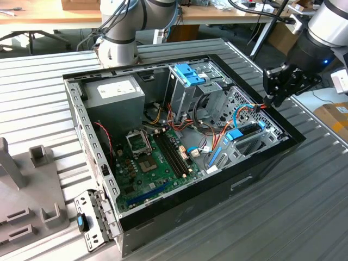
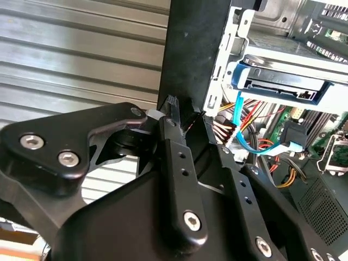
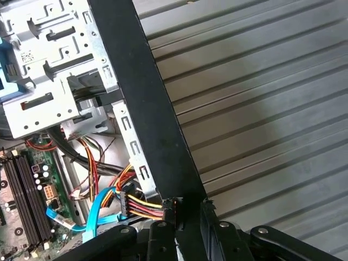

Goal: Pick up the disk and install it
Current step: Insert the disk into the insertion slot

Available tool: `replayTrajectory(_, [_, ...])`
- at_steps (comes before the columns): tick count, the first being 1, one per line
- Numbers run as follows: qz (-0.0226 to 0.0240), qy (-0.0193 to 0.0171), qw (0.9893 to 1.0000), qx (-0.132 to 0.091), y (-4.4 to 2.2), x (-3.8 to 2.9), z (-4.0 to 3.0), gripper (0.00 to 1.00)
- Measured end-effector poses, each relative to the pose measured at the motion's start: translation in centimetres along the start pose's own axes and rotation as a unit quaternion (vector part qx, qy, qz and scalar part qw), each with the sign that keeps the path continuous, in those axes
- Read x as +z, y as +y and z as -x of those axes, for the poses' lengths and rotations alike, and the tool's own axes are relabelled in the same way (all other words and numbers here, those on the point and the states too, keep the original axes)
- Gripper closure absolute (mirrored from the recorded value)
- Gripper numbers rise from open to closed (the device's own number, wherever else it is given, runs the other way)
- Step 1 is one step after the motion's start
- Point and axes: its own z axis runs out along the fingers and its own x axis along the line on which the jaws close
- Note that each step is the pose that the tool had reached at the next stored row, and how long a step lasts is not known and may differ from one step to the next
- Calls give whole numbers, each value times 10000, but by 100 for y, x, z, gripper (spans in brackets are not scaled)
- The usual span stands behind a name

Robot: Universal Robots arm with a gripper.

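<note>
The disk (image 1: pixel 243 132), grey metal in a light-blue bracket, stands on edge in a metal bay inside the open computer case (image 1: pixel 217 179), by the wall at the exterior view's right. The second wrist view shows the disk (image 2: pixel 277 84) seated in that bay with a blue cable (image 2: pixel 244 138) hanging below it. My gripper (image 1: pixel 269 99) hangs over the case's right wall, a short way from the disk. Its fingers (image 2: pixel 174 147) are shut on a black cable connector (image 2: pixel 173 104). That connector (image 3: pixel 169 205) carries red, yellow and black wires that run into the case.
A grey power-supply box (image 1: pixel 117 92) sits at the case's back left, the green motherboard (image 1: pixel 152 163) in the middle, a tall metal cage with blue tabs (image 1: pixel 190 76) at the back. Grey fixtures (image 1: pixel 32 185) stand on the ridged metal table (image 1: pixel 304 206). The arm's base (image 1: pixel 117 43) is behind the case.
</note>
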Motion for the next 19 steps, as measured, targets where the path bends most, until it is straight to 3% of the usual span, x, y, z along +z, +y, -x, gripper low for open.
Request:
replayTrajectory(2, [67,-97,9999,-6,-21,-3,-24,67])
replayTrajectory(3, [77,-115,9999,-7,-29,-4,-28,67])
replayTrajectory(7, [86,-126,9999,-7,-33,-4,-32,67])
replayTrajectory(12, [149,-215,9997,-14,-39,-6,-36,67])
replayTrajectory(19, [167,-213,9996,-13,-118,-10,-36,67])
